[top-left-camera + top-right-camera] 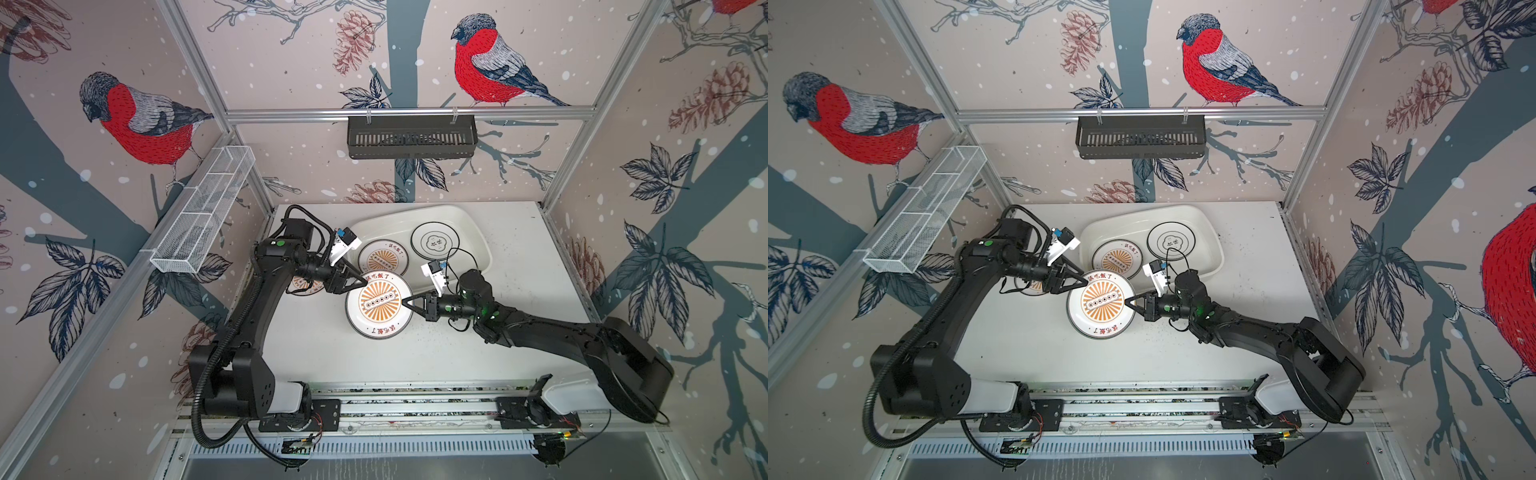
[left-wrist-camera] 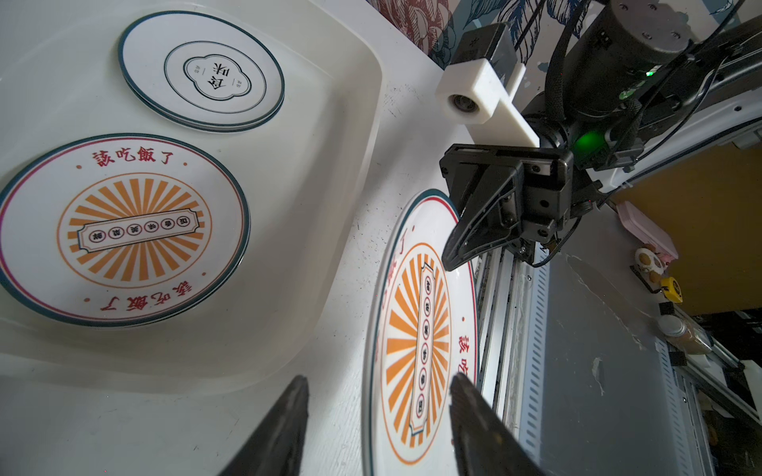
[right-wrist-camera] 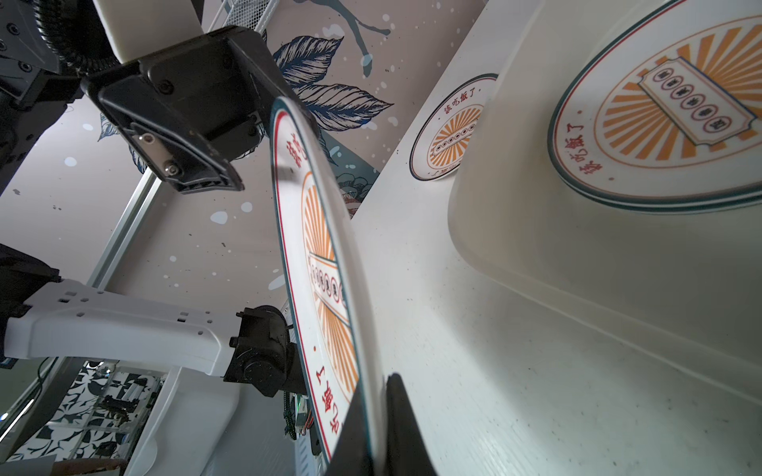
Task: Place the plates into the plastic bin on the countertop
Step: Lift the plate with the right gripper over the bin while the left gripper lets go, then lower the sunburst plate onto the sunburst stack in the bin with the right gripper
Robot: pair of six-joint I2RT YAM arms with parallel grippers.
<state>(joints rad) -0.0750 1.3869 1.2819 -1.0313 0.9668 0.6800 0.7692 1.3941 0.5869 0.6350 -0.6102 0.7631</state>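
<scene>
A sunburst plate [image 1: 378, 305] [image 1: 1100, 305] hangs tilted above the countertop [image 1: 519, 257], just in front of the plastic bin [image 1: 374, 226]. My right gripper [image 1: 405, 300] [image 3: 377, 424] is shut on its right rim. My left gripper [image 1: 365, 282] [image 2: 377, 391] stands open at the plate's far left rim, jaws apart on either side of the edge. Inside the bin lie a sunburst plate [image 1: 383, 258] [image 2: 123, 230] and a quatrefoil plate [image 1: 435, 241] [image 2: 202, 70]. Another sunburst plate [image 1: 305, 284] [image 3: 449, 127] lies on the countertop, mostly hidden under my left arm.
A black slotted basket [image 1: 411, 137] hangs on the back rail. A white wire mesh basket [image 1: 203, 208] is fixed to the left wall. Cage walls close the countertop on three sides, and the arms' base rail [image 1: 415, 399] runs along the front.
</scene>
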